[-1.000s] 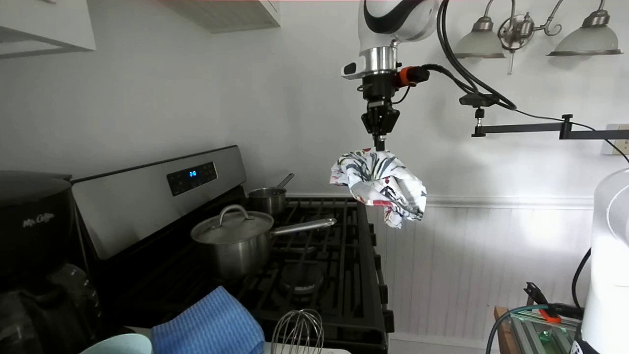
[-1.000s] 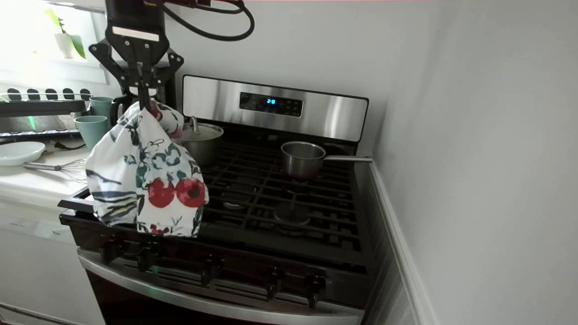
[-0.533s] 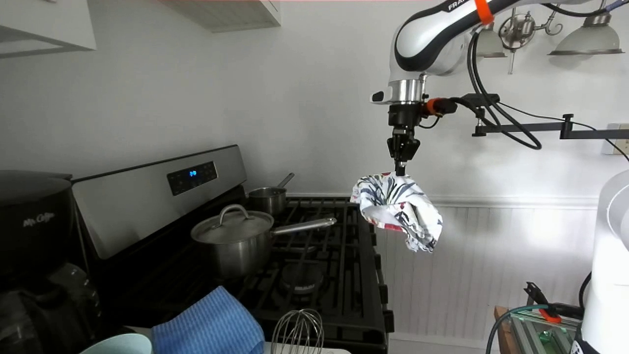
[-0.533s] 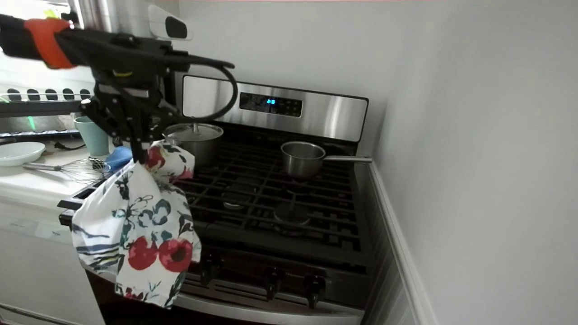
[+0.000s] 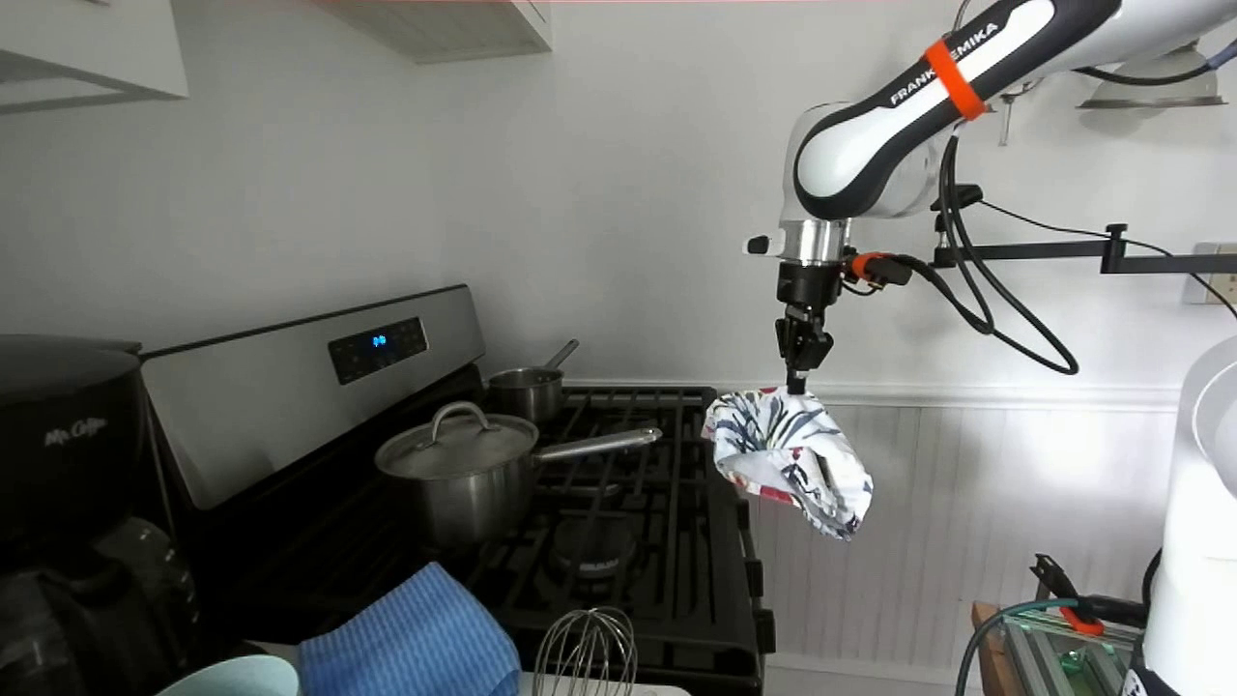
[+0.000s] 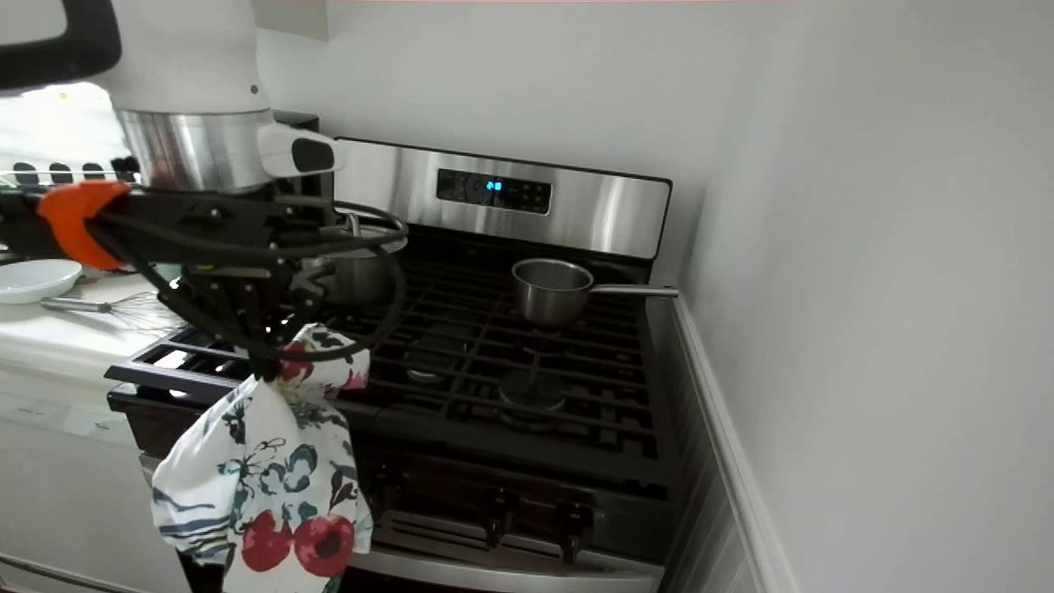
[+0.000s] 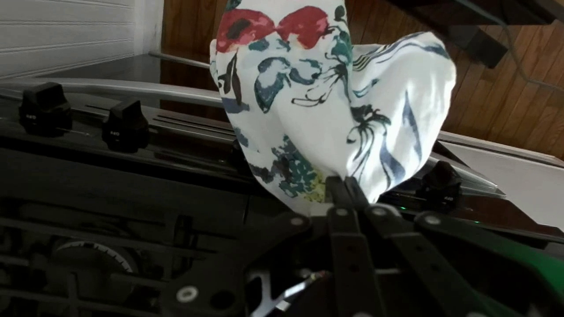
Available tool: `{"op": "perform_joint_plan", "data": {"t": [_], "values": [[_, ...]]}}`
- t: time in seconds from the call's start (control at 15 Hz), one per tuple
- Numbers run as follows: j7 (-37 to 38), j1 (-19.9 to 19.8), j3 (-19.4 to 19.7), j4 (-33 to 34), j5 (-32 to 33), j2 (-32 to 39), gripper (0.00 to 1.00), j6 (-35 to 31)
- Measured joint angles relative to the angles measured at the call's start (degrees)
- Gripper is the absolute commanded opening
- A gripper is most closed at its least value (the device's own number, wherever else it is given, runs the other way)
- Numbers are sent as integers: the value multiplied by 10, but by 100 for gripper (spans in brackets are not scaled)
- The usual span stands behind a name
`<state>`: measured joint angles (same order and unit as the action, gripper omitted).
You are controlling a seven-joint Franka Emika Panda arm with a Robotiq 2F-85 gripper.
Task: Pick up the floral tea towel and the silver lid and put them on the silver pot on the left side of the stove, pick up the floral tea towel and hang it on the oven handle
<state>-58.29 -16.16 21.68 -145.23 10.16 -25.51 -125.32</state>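
Two pots (image 5: 466, 498), stovetop (image 6: 527, 451), pale walls (image 6: 889, 247)

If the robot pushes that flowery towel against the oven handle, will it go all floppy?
Probably, yes: the floral tea towel hangs in soft folds. It's likely light too, because the gripper holds it up by just one bunched spot. The loose part below may swing or crumple, since nothing seems to hold it there.

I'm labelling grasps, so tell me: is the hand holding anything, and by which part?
The hand holds the floral tea towel, pinched at a bunched spot near its top, most of it hanging below. I can't tell whether that's a corner.
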Motion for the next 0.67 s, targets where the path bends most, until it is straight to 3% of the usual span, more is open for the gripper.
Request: {"op": "perform_joint_plan", "data": {"t": [0.2, 0.67], "values": [[0, -2, 8, -27, 1, 11, 1, -33], [0, -2, 9, -30, 1, 15, 0, -36]]}}
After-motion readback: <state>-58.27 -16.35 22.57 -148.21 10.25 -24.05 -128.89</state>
